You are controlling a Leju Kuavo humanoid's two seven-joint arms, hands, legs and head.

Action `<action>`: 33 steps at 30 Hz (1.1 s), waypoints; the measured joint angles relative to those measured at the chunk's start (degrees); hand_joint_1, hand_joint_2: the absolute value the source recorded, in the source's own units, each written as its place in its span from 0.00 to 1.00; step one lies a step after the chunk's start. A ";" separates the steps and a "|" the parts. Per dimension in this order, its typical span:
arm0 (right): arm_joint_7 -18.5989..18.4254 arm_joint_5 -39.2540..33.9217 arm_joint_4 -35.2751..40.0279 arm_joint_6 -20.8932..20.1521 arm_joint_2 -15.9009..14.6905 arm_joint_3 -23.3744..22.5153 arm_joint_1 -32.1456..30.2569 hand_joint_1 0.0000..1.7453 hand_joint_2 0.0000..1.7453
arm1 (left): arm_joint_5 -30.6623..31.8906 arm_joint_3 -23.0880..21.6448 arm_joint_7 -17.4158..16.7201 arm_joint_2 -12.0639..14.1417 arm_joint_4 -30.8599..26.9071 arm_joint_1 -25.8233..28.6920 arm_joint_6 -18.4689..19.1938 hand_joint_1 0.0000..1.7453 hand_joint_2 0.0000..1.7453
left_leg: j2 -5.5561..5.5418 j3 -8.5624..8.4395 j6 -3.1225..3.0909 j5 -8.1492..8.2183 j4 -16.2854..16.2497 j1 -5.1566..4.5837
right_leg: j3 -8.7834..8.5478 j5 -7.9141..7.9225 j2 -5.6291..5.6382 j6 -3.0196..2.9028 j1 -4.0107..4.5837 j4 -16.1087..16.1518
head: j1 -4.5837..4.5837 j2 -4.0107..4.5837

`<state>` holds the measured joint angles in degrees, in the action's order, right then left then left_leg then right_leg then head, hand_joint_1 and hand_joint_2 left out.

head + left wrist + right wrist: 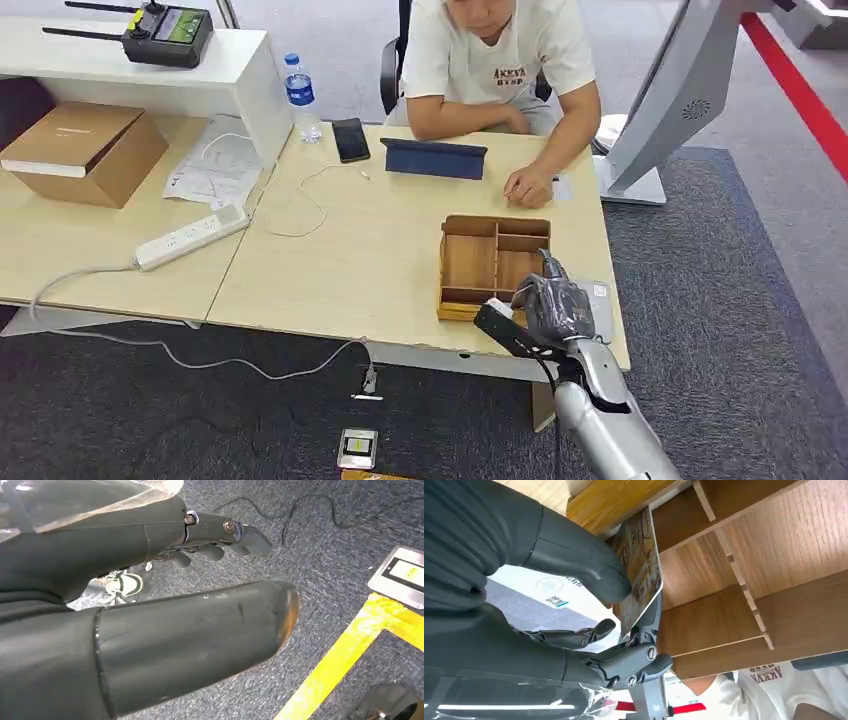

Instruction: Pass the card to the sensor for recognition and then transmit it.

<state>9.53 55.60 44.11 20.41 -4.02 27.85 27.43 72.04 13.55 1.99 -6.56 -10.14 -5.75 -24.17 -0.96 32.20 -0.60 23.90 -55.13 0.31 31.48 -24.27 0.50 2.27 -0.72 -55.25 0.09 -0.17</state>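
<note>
My right hand [553,300] hovers at the near right corner of the wooden divided tray [442,270] on the light table. The right wrist view shows that hand [549,555] pinching a printed card [641,570] between the thumb and fingers, held on edge just over the tray's compartments [744,555]. A white sensor pad [549,587] with a contactless mark and a QR code lies beneath the hand, at the table's right edge [600,298]. My left hand [125,545] hangs over the carpet, fingers stretched out and holding nothing.
A person sits across the table with a hand [527,187] resting beyond the tray, beside a dark tablet case [434,158]. A phone [350,139], bottle [300,95], power strip [190,237] and cardboard box [85,150] lie to the left. Yellow floor tape [340,665] crosses the carpet.
</note>
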 joint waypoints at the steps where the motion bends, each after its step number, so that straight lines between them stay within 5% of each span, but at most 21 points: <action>1: 0.04 -0.15 0.02 0.11 0.00 -0.02 0.01 1.00 1.00 | 0.00 0.00 0.04 0.00 0.00 0.00 0.00 0.00 0.00 | 0.00 0.00 0.00 0.00 0.00 0.00 | 0.00 0.00 0.00 0.00 0.00 0.00 | 0.00 0.00; 8: 1.51 -4.26 2.57 1.16 -0.52 -1.16 2.84 1.00 1.00 | 0.39 -0.02 0.50 0.00 0.00 0.03 0.00 0.00 0.00 | 0.02 0.00 0.00 -0.01 -0.01 -0.01 | 0.01 0.01 0.01 0.01 -0.01 0.00 | 0.00 0.00; 21: 1.93 -6.23 11.39 -1.62 -4.63 -7.83 20.23 1.00 1.00 | 2.65 -1.62 3.00 0.39 0.00 0.44 0.74 0.00 0.00 | 0.08 0.07 0.00 -0.01 -0.03 -0.02 | 0.05 0.03 0.01 0.02 -0.03 -0.02 | -0.02 -0.02; 27: 5.38 -3.65 3.79 -3.19 -3.52 -7.74 30.16 1.00 1.00 | 3.96 -2.80 4.50 0.52 0.00 0.35 1.22 0.00 0.00 | 0.06 0.12 0.01 -0.02 -0.02 -0.03 | 0.10 0.03 0.00 0.02 0.00 -0.06 | -0.04 -0.02; 33: 4.81 -0.79 -7.62 -6.84 -1.12 -6.65 37.59 1.00 1.00 | 4.81 -4.17 5.49 1.00 0.00 0.33 1.64 0.00 0.00 | 0.02 0.13 0.02 -0.02 -0.02 0.00 | 0.10 0.02 -0.03 0.01 0.05 -0.06 | 0.00 -0.02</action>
<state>14.34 54.82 36.49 13.57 -5.14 21.20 65.02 76.85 9.38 7.48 -5.55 -10.14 -5.42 -22.53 -0.93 32.33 -0.58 23.88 -55.15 0.31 31.58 -24.25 0.47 2.28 -0.67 -55.31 0.09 -0.20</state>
